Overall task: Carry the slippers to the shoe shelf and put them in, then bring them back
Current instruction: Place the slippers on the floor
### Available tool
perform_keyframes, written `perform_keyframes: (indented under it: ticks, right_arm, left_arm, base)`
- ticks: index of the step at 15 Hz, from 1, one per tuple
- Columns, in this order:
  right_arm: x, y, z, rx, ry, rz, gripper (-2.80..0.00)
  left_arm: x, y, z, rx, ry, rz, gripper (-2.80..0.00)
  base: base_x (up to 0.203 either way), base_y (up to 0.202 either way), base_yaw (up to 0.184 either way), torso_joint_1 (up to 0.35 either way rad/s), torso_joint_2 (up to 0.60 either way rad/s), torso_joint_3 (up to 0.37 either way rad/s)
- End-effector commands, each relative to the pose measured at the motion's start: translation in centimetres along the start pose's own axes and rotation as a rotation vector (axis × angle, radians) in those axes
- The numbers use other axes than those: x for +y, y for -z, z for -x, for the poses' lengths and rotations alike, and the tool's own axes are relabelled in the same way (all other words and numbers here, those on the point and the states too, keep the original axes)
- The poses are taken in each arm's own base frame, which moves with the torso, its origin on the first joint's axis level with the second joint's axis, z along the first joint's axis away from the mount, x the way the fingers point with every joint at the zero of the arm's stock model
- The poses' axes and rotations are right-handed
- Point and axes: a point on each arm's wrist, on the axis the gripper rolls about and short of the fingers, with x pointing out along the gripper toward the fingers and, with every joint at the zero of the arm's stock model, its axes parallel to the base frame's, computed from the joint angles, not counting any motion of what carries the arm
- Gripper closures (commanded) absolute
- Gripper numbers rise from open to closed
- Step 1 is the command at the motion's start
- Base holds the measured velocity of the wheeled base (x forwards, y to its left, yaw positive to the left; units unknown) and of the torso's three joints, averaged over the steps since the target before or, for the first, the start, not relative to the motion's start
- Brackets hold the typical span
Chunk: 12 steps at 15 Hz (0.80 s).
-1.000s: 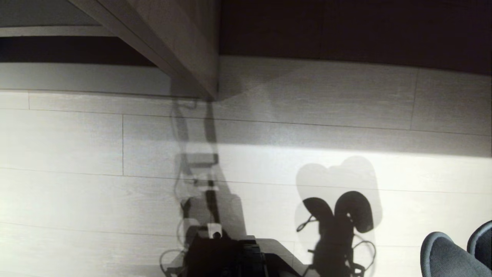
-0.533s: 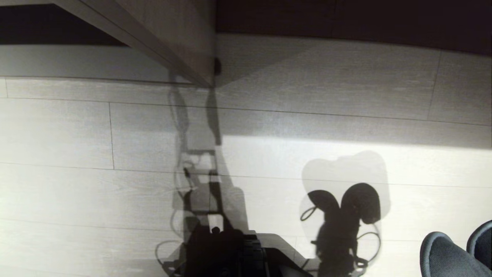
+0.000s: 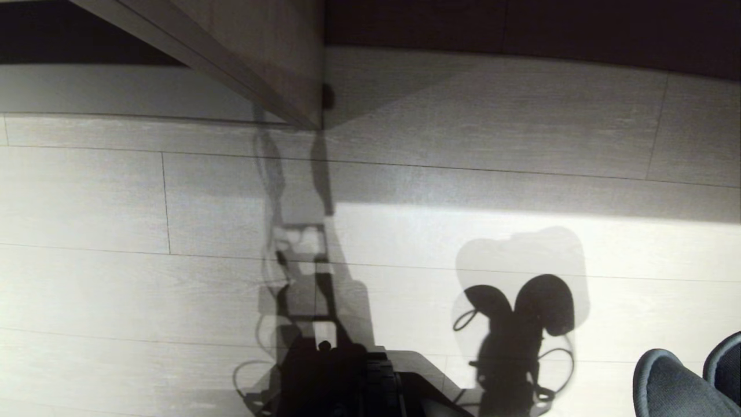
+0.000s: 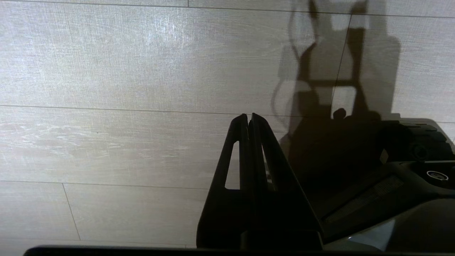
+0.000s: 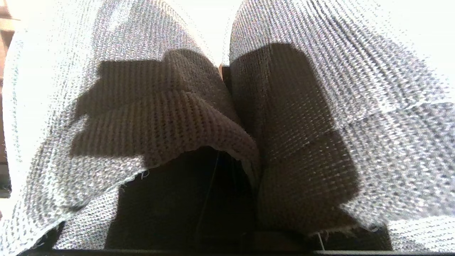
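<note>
Floorboards (image 3: 116,197) of pale wood fill most of what we see from the head, crossed by the robot's own shadow. Two slippers (image 3: 683,382) poke in at the lower right corner, blue-grey and side by side, hanging clear of the floor. At the top, one wooden upright panel (image 3: 278,52) meets the floor, with a dark recess on each side of it; we cannot tell whether this is the shoe shelf. Neither arm shows here.

From the left wrist we see one left gripper (image 4: 249,119) hanging over the bare floor (image 4: 106,71), its jaws pressed together and holding nothing. The robot's dark base (image 4: 408,160) sits just beside it.

From the right wrist, the two slippers (image 5: 295,117) fill the frame, their woven cloth bunched together. The right gripper is hidden behind them; its jaws are clamped on the pair.
</note>
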Motion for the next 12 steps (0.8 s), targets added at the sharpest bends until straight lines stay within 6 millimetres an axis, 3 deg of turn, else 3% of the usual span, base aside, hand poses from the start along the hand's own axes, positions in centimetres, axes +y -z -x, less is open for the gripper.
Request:
perform_keyframes:
  ticks: [1,12]
  right_arm:
    - [0.0,0.0,0.0,0.0,-0.001,0.001,0.0]
    - [-0.04,-0.18,0.03,-0.01,0.017,-0.036,0.0]
  left_arm:
    - [0.0,0.02,-0.01,0.001,0.0,0.0,0.0]
    - [0.0,0.02,-0.01,0.001,0.0,0.0,0.0]
  base:
    - [0.0,0.0,0.0,0.0,0.0,0.0]
    - [0.0,0.0,0.0,0.0,0.0,0.0]
